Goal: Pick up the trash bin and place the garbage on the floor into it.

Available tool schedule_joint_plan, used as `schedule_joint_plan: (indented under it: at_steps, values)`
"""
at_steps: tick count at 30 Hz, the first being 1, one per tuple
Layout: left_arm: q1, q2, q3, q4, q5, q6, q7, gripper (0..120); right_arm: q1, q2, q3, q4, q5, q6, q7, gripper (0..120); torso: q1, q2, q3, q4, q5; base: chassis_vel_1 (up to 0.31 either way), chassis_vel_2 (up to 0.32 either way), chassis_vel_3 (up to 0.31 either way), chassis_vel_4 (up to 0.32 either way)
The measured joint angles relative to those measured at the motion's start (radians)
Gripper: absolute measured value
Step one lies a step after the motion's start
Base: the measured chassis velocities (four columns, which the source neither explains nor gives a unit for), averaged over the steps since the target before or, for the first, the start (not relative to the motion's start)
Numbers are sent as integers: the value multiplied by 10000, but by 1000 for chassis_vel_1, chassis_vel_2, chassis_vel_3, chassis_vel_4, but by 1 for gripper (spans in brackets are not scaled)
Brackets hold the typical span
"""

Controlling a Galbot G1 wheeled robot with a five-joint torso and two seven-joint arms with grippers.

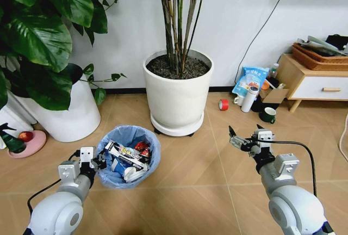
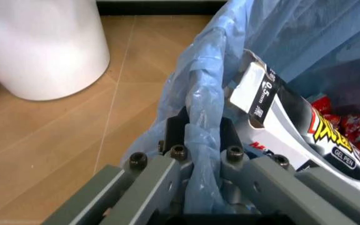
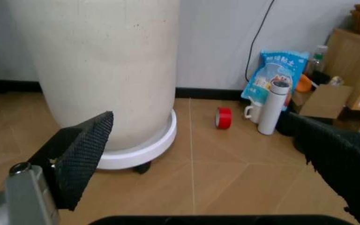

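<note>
Crinkled glossy plastic lines the trash bin (image 1: 129, 156); the floor (image 1: 196, 186) looks smooth, wood-grained.

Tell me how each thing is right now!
trash bin: upright, rim pinched by left end effector
garbage: inside the bin
right end effector: open, holding nothing, above the floor
red tape roll: standing on edge

Trash bin (image 1: 129, 156) — black body hidden under its blue bag. Garbage (image 1: 126, 159) inside overlaps — some individual pieces distinguishable. Wooden cabinet (image 1: 314, 80) cut off by the head view's right edge.
</note>
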State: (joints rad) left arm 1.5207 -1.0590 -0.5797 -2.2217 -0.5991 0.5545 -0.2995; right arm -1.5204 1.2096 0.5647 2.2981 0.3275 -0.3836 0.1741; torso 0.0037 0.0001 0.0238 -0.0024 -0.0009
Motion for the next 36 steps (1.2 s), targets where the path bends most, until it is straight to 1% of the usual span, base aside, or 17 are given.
schedule_joint_plan:
  at_steps: [5, 8, 11, 15, 16, 19, 20, 23, 24, 28, 31, 36]
  values:
    - [-3, 20, 36, -57, 0, -29, -2, 0, -75, 29, -16, 2, -48, 141, 60, 100, 0, -1, 0, 2, 1, 127, -110, -119, 109]
    - [40, 39, 118, -78, -139, 207, -259, 0, -51, 34, -58, -4, -10, 255, 174, 100, -1, -1, 0, 3, 4, 75, -76, -83, 62]
    - [10, 73, 269, 125, -455, 329, -523, 0, -9, 25, -67, -29, 29, 296, 227, 100, -1, -1, 1, 1, 2, 12, -24, -2, 8]
    - [-517, 94, 598, 850, -1632, 515, -1368, 0, 9, 20, -33, -93, 156, 324, 277, 100, 1, -2, 3, 1, 2, 0, 0, 0, 0]
    - [-517, 94, 598, 850, -1632, 515, -1368, 0, 9, 20, -33, -93, 156, 324, 277, 100, 1, -2, 3, 1, 2, 0, 0, 0, 0]
    - [-1013, 72, 842, 1486, -2305, 503, -1842, 0, -45, 9, 49, -122, 251, 372, 292, 100, 2, -2, 4, 1, 3, 0, 0, 0, 0]
    - [-1013, 72, 842, 1486, -2305, 503, -1842, 0, -45, 9, 49, -122, 251, 372, 292, 100, 2, -2, 4, 1, 3, 0, 0, 0, 0]
    - [-1575, -59, 1007, 2143, -2602, 381, -2227, 0, -106, -64, 147, -119, 418, 375, 311, 100, 2, -2, 3, 0, 4, 0, 0, 0, 0]
    - [-1575, -59, 1007, 2143, -2602, 381, -2227, 0, -106, -64, 147, -119, 418, 375, 311, 100, 2, -2, 3, 0, 4, 0, 0, 0, 0]
    - [-2029, -282, 1056, 2735, -2952, 279, -2858, 0, -111, -180, 169, -119, 525, 369, 353, 100, 2, -2, 3, 1, 3, 0, 0, 0, 0]
    - [-2126, -387, 1054, 2883, -3177, 229, -3108, 0, -75, -215, 150, -131, 546, 361, 390, 100, 2, -2, 3, 1, 2, 0, 0, 0, 0]
    - [-2191, -506, 1039, 3210, -3259, 120, -3206, 0, 37, -267, 53, -153, 655, 313, 498, 100, 2, -2, 2, 3, 3, 0, 0, 0, 0]
